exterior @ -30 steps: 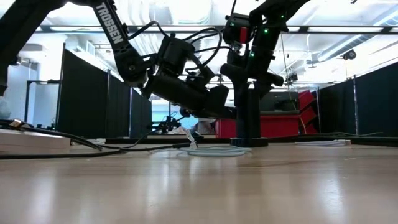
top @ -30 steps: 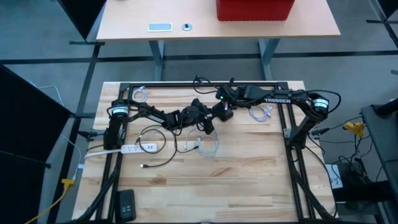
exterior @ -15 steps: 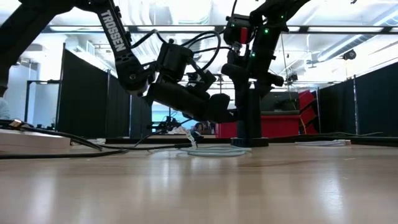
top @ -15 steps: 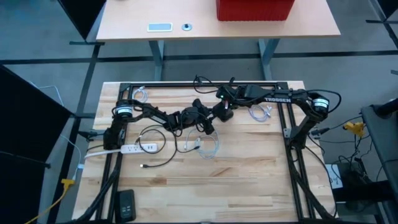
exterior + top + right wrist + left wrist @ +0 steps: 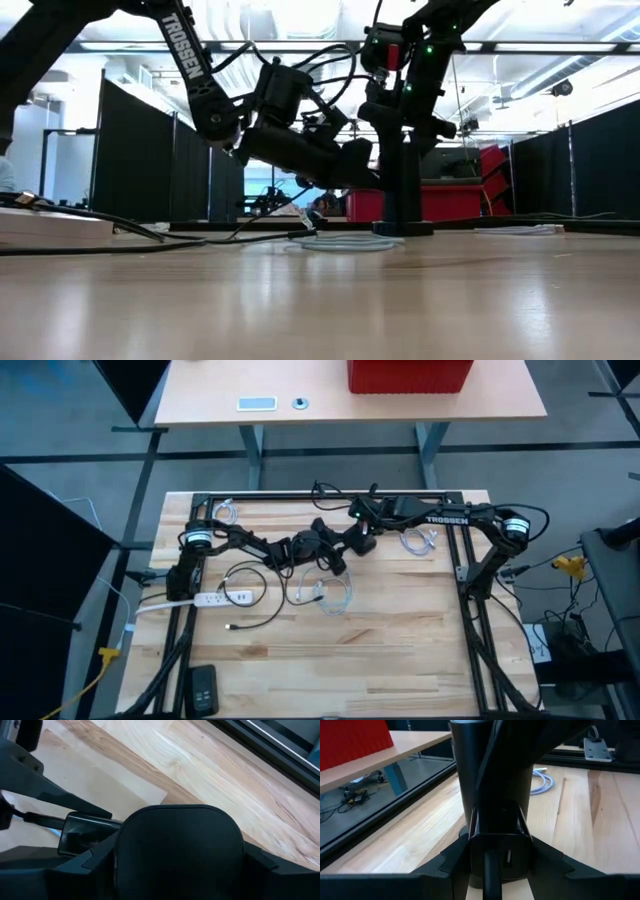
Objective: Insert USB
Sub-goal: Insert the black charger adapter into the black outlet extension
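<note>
A black upright cylinder [image 5: 400, 185] stands on its flared base in the middle of the table; it also fills the left wrist view [image 5: 495, 775]. My right gripper [image 5: 362, 542] comes down on it from above and is shut on its upper part [image 5: 180, 845]. From the left, my left gripper [image 5: 338, 556] reaches almost level to the cylinder's side, well above its base. It is shut on a black USB plug block [image 5: 501, 851] with a black cord [image 5: 491, 875]. The gripper hides whether the plug is in a port. My left gripper pinches the plug block by its two sides [image 5: 475, 855] between its two fingers, coming nearly level from the table's left. The block is clear of the table, its front against the cylinder's side. Its cord [image 5: 270, 215] droops slack to the table. My right gripper grips the cylinder's rounded upper part [image 5: 125, 845] between its two fingers, one on each side, slanting down from the table's right. The cylinder stays upright with its base [image 5: 402, 228] on the table.
A white power strip [image 5: 220, 598] lies at the left, with a loose black cable loop [image 5: 262, 605] beside it. A coiled white cable [image 5: 335, 595] lies just in front of the grippers, another [image 5: 420, 542] at the far right. A black device [image 5: 203, 688] lies at the near left.
</note>
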Action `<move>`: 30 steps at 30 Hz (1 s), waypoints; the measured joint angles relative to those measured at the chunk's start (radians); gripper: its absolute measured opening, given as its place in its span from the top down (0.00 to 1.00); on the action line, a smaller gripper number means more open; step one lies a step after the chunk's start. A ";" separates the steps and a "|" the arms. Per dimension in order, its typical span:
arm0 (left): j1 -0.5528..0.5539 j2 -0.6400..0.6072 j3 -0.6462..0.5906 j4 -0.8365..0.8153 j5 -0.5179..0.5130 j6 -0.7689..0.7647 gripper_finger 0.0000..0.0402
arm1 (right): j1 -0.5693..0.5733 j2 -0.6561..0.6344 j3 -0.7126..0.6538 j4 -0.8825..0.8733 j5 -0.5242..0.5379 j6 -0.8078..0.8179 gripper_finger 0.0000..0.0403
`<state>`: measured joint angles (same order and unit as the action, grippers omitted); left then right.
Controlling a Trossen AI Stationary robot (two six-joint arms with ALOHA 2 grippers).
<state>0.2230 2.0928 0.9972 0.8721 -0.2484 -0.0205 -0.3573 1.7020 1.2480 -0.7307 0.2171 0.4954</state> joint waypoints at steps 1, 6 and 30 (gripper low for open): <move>0.000 0.018 0.008 0.011 -0.009 -0.007 0.64 | 0.000 0.000 0.000 -0.002 0.003 0.001 0.35; 0.003 0.065 0.039 0.059 -0.026 -0.026 0.64 | -0.001 -0.001 -0.005 -0.006 0.019 0.010 0.35; -0.007 0.117 0.136 0.057 -0.069 0.062 0.64 | -0.042 -0.005 -0.019 -0.048 0.019 0.004 0.35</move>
<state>0.2161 2.2099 1.1336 0.9290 -0.3172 0.0413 -0.3991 1.6966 1.2289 -0.7787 0.2358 0.4994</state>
